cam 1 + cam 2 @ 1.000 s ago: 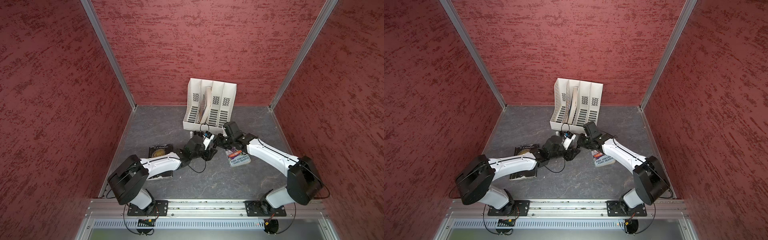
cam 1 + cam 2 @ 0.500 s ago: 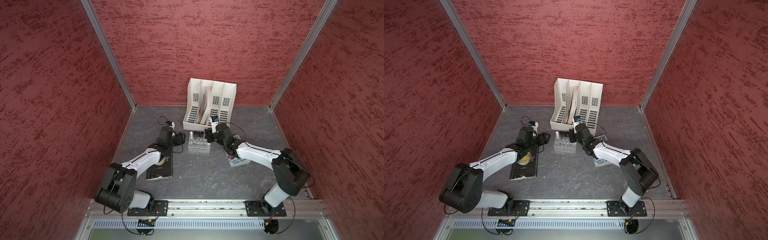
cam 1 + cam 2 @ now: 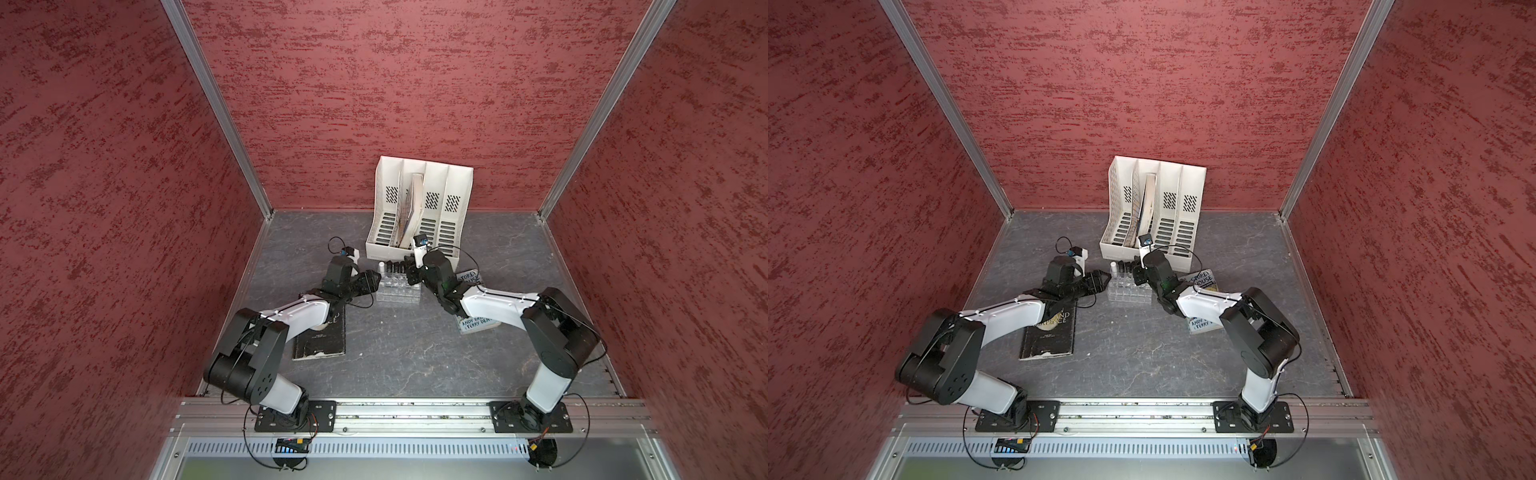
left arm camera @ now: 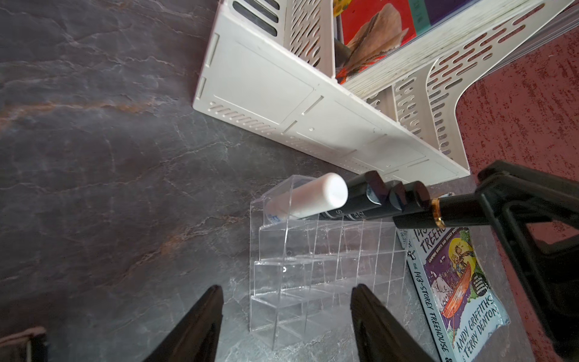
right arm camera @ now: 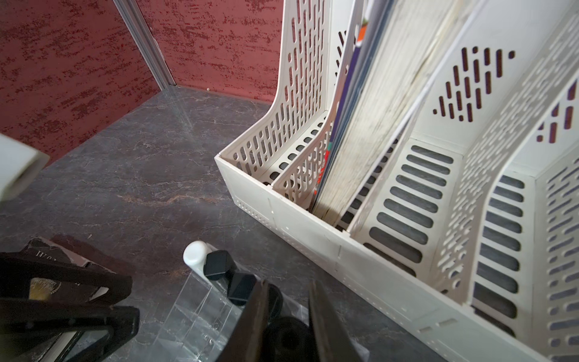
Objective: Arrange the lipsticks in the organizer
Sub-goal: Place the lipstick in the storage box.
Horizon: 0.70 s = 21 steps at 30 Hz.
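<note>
The clear organizer [image 3: 397, 291] [image 3: 1128, 291] [image 4: 322, 266] [image 5: 200, 310] sits in front of the file rack. Its rear row holds a white lipstick [image 4: 313, 196] [image 3: 381, 266] [image 5: 195, 254] and three black lipsticks [image 4: 366, 197] [image 5: 217, 264], all upright. My right gripper [image 5: 286, 283] [image 3: 409, 270] [image 3: 1138, 272] is shut on another black lipstick [image 4: 438, 213] [image 5: 286, 335] with a gold band. That one's lower end is at the rear row beside the others. My left gripper [image 4: 286, 288] [image 3: 372, 278] [image 3: 1100, 276] is open at the organizer's left side, holding nothing.
A white slotted file rack [image 3: 419, 216] [image 3: 1154, 216] with books in it stands just behind the organizer. A dark book [image 3: 320, 340] lies under my left arm. A pale blue book [image 3: 473, 324] [image 4: 454, 282] lies under my right arm, next to the organizer.
Both grippers had met in front of the organizer. The right then moved to the rear row. The left swung out to the left and has come back to the organizer's side.
</note>
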Motion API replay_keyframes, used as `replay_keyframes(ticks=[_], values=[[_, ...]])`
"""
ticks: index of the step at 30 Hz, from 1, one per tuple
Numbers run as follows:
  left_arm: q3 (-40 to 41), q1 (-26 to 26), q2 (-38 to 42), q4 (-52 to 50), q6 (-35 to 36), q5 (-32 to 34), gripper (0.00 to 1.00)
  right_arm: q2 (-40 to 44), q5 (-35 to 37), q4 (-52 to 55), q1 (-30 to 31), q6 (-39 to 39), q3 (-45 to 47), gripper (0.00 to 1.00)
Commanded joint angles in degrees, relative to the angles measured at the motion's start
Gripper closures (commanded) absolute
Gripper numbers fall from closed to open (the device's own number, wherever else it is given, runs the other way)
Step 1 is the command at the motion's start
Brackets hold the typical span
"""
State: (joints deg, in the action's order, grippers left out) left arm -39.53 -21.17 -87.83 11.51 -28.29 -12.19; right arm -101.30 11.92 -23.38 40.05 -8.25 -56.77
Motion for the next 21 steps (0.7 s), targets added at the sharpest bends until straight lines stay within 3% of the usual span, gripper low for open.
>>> replay_keyframes(ticks=[1,21], values=[[-0.06,-0.72,-2.18,2.49,-0.04,-1.03,0.34,0.95,1.83,-2.47,0.2,1.77,-0.06,0.95],[-1.02,-2.78,-4.73,2.64,0.42,-0.3,0.37,-3.52,1.22,-5.19,-1.16,0.28,1.95,0.96]])
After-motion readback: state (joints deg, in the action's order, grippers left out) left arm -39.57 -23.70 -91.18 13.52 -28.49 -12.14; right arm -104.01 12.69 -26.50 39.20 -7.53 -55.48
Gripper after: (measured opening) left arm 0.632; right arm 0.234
